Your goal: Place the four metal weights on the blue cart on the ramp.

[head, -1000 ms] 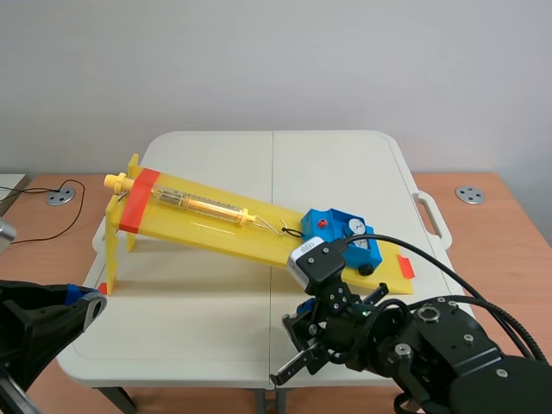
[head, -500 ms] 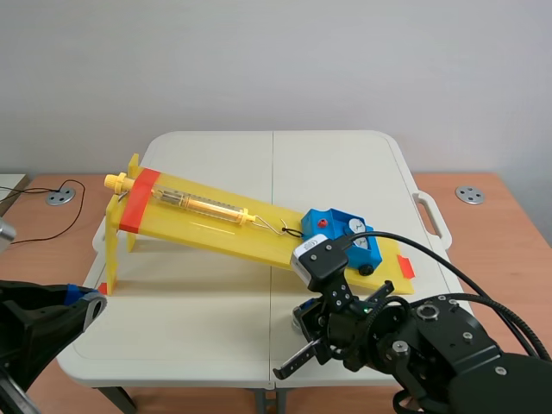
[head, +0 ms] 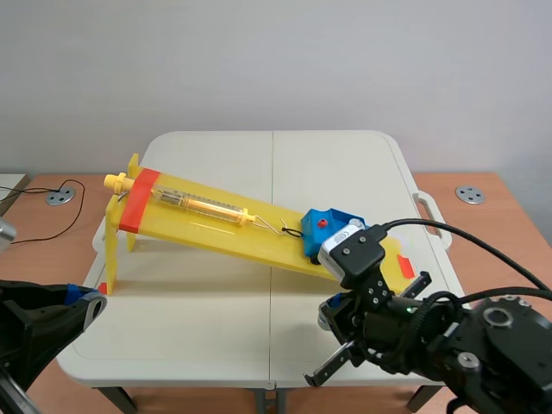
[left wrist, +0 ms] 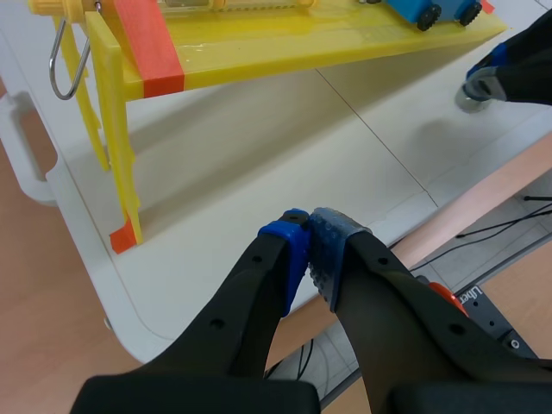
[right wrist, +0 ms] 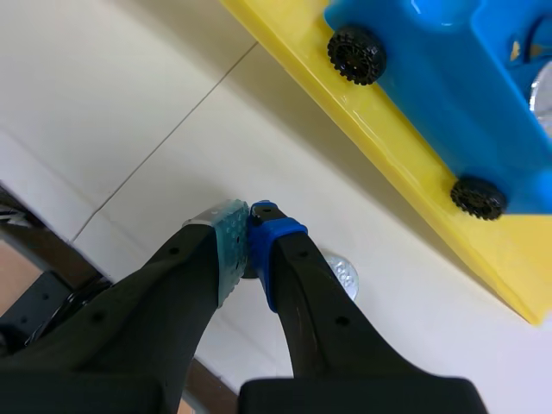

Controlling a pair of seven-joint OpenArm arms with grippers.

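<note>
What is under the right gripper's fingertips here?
A round metal weight, lying on the white table. Only part of its rim shows; the fingers cover its top and the rest of the disc.

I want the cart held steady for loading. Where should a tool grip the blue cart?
Take the blue cart across its long flat sides, above the black wheels, coming from above: it stands on the sloped yellow ramp, and wheels would likely turn in a grip.
</note>
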